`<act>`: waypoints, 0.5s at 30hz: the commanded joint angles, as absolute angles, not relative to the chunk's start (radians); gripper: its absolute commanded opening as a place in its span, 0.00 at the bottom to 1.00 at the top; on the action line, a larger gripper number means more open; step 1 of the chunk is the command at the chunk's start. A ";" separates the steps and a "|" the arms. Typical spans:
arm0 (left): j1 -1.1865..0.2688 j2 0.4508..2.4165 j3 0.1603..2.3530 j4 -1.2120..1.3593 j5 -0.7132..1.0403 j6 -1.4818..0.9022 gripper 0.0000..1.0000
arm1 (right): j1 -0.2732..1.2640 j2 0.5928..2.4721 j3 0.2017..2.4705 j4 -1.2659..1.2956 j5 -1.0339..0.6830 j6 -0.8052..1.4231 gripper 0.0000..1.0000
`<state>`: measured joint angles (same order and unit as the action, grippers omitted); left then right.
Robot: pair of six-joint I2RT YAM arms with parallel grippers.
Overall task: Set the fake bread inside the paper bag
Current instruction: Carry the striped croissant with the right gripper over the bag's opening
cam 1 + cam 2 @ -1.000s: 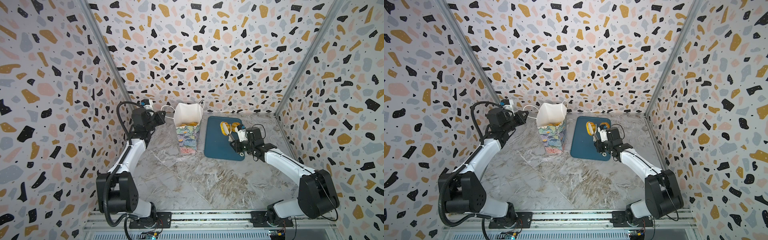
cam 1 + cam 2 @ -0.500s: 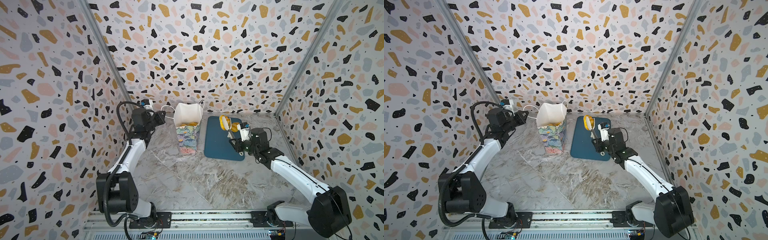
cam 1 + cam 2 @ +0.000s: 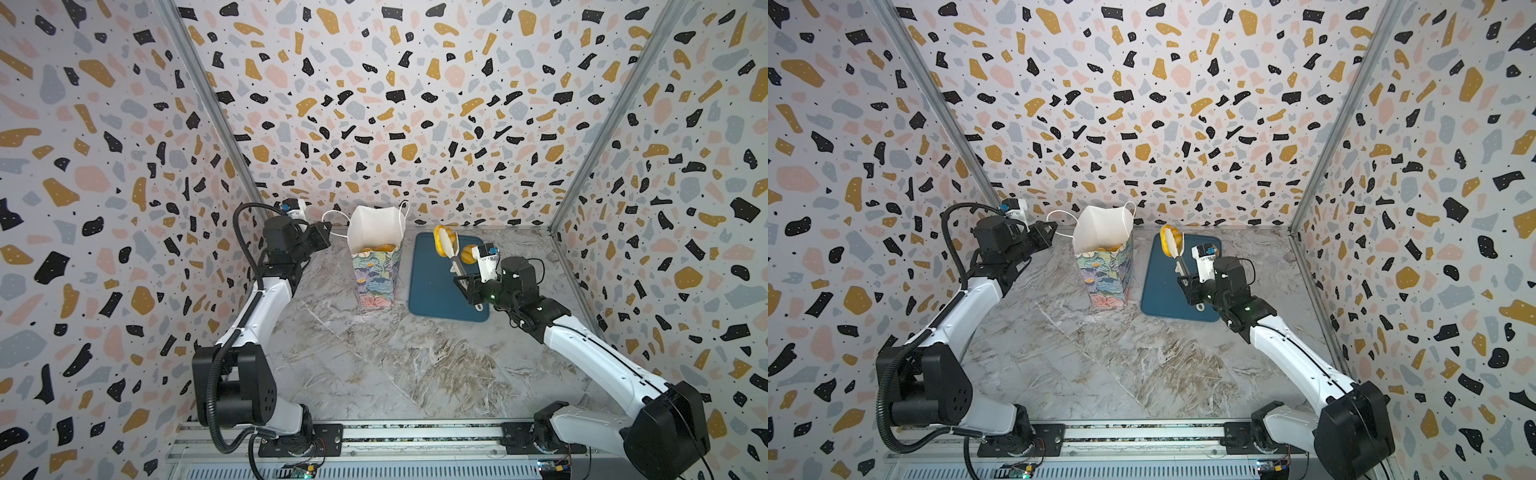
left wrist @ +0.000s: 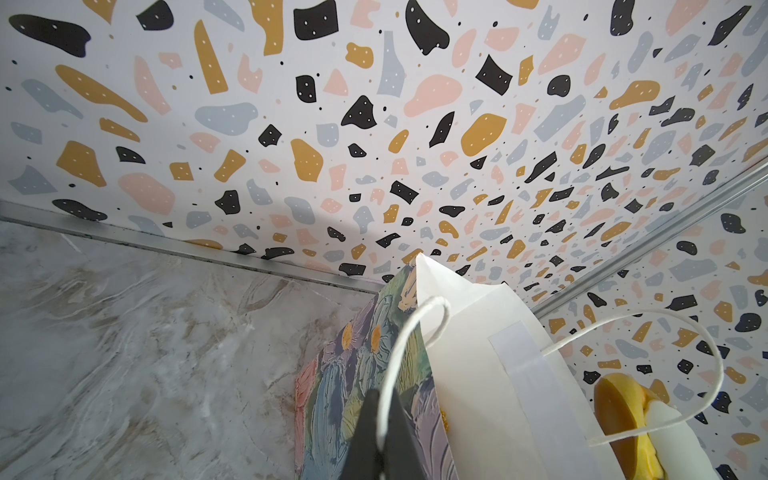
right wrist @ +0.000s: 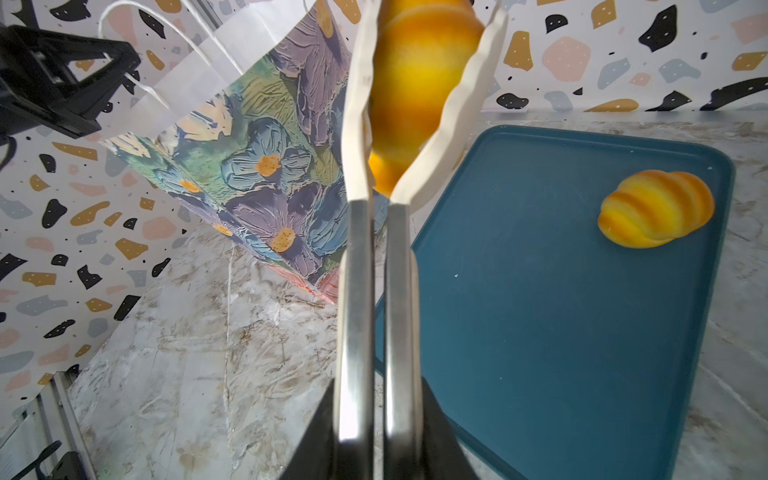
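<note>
The paper bag (image 3: 376, 270) (image 3: 1104, 274) stands upright and open, floral outside, with fake bread (image 3: 376, 248) showing inside. My left gripper (image 3: 326, 227) (image 4: 380, 419) is shut on its white cord handle (image 4: 415, 324), beside the bag's rim. My right gripper (image 3: 463, 282) (image 5: 376, 399) is shut on metal tongs (image 5: 374, 270). Their white tips clamp a striped croissant (image 3: 438, 245) (image 5: 419, 83), held in the air over the far end of the tray, right of the bag's mouth. Another ridged roll (image 5: 656, 208) (image 3: 468, 253) lies on the tray.
A flat dark-blue tray (image 3: 432, 299) (image 5: 561, 332) lies on the marble table just right of the bag. Patterned walls close in the back and both sides. The bag's other cord handle (image 3: 403, 212) sticks up at its far rim.
My right arm has lifted the tongs with the croissant up off the tray and drawn back a little. The left gripper and the bag have stayed put.
</note>
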<state>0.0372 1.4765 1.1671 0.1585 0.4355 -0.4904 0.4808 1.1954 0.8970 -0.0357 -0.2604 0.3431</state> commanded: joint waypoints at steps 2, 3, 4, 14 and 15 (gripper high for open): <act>0.034 1.475 1.156 0.193 0.437 -0.483 0.00 | 0.510 1.152 0.985 0.002 -0.235 0.341 0.12; 0.034 1.475 1.157 0.191 0.437 -0.483 0.00 | 0.519 1.151 0.993 0.000 -0.231 0.340 0.12; 0.034 1.474 1.157 0.192 0.438 -0.483 0.00 | 0.523 1.152 1.001 -0.001 -0.229 0.340 0.12; 0.034 1.477 1.155 0.193 0.440 -0.486 0.00 | 0.580 1.160 1.074 -0.005 -0.209 0.337 0.12; 0.033 1.477 1.155 0.194 0.441 -0.486 0.00 | 0.585 1.163 1.081 -0.005 -0.206 0.336 0.11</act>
